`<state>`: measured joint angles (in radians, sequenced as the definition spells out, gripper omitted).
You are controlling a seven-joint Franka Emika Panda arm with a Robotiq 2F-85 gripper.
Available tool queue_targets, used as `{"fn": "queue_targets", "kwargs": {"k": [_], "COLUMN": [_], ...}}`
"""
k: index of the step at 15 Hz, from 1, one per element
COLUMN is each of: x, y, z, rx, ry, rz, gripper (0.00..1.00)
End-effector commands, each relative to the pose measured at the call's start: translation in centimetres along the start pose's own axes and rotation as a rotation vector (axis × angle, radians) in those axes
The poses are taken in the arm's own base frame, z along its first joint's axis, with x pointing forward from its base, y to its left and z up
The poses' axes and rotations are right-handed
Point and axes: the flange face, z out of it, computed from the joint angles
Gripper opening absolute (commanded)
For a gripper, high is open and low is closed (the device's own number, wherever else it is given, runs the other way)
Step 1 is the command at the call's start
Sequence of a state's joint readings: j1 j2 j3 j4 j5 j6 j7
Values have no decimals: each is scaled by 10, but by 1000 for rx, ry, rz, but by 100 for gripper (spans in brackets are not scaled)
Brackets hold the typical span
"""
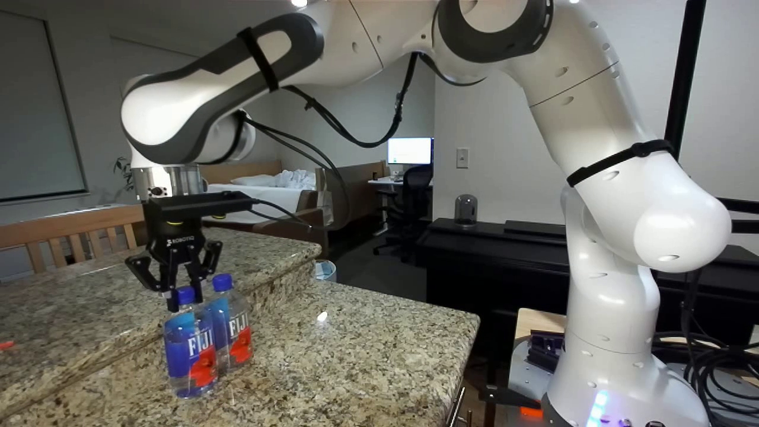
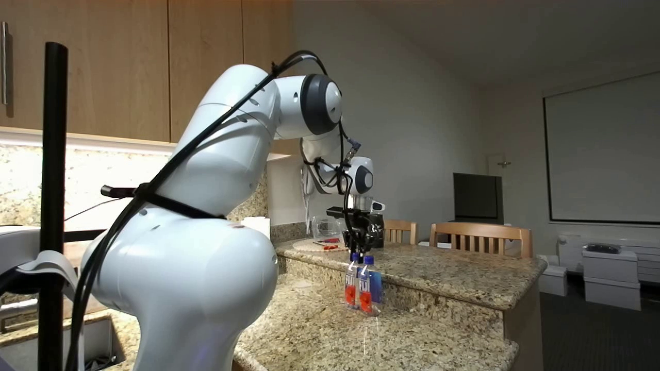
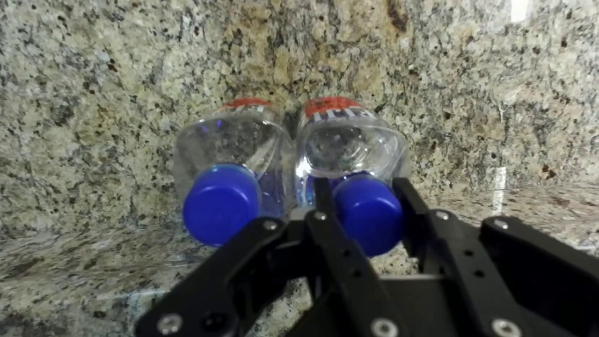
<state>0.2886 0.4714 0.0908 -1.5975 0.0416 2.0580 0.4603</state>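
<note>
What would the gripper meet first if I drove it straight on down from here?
Probably the clear shoulders of the bottle whose blue cap sits between the fingers; how far below the fingertips they lie is unclear.

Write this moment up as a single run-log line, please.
Gripper: fingers either side of blue cap | Firm grip: unclear | Bottle below: upright on speckled counter | Second bottle: upright beside it, outside fingers

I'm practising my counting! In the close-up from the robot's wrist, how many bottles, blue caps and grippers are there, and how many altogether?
Bottles: 2
Blue caps: 2
Gripper: 1
Total: 5, counting the caps separately from the bottles
</note>
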Motion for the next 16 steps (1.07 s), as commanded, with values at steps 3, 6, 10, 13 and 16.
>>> {"fn": "queue_targets", "kwargs": {"k": [3, 6, 10, 13, 16], "x": [-5, -6, -6, -4, -1], "y": [-5, -8, -9, -12, -14], "z": [10, 10, 9, 11, 11], "rx": [22, 9, -14, -29, -42], "ry": [-35, -50, -84, -117, -141], "rz": [-43, -45, -42, -48, -49], "gripper": [16, 16, 16, 16, 16]}}
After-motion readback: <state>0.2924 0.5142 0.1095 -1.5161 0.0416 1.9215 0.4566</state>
